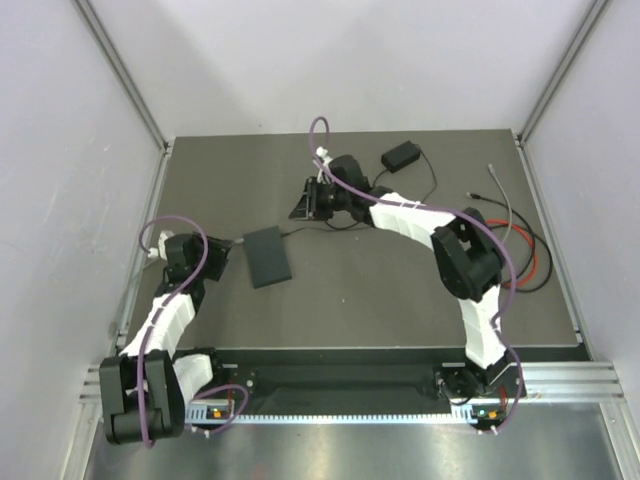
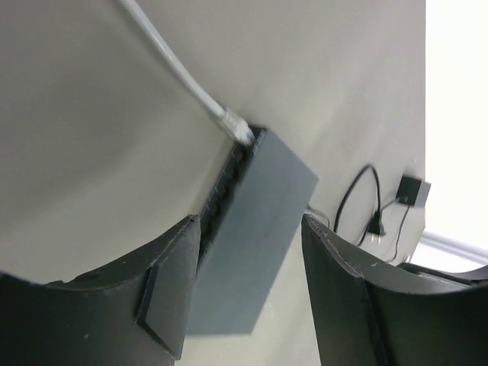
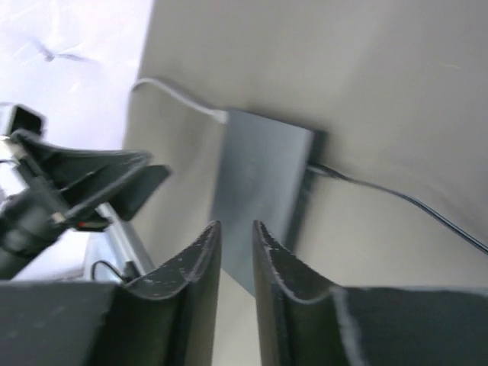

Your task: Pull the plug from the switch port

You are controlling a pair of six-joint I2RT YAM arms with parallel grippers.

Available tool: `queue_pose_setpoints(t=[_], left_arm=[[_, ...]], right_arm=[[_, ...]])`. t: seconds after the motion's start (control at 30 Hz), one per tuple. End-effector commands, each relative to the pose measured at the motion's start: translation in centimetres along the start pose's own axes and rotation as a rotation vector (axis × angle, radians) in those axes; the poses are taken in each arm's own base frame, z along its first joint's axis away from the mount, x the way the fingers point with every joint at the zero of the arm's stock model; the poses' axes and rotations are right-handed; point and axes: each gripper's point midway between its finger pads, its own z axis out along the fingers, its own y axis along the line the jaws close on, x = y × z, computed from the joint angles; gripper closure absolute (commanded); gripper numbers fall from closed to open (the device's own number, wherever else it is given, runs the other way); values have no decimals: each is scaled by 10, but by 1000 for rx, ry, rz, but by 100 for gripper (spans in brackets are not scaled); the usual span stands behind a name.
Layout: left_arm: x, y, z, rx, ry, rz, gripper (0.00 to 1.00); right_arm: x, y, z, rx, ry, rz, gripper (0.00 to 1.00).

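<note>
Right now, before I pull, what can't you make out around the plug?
The plug latch: left wrist view, too small.
The switch sockets: left wrist view, shadowed, nearer ones behind the left hand.
How the plug is seated: right wrist view, blurred; top view, too small.

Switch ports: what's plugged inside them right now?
The plug of a white cable sits in the end socket of the switch. The other sockets lie in shadow, so whether they hold anything cannot be seen.

Plug point(image 2: 238, 128) seated in switch point(image 2: 267, 191); pincer point(image 2: 250, 229) short of switch, parted.
</note>
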Motion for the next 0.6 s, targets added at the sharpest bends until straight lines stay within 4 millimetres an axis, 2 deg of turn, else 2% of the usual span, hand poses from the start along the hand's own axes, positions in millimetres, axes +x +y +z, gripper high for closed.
queue_pose_setpoints(t=[0.0, 0.17, 0.27, 0.37, 0.57], left_arm=[[-16, -18, 12, 111, -67, -20, 39], [-11, -11, 31, 104, -28, -50, 40], [-12, -14, 36, 131, -34, -61, 41], [-12, -12, 43, 147, -39, -64, 41], [-8, -7, 52, 146, -20, -68, 42]], right_arm=[[-21, 67, 17, -218, -37, -60, 78], [-2, 63, 47, -233, 33, -79, 83], [10, 63, 55, -254, 61, -91, 85], [26, 53, 68, -252, 96, -112, 86], [37, 35, 80, -216, 127, -103, 86]])
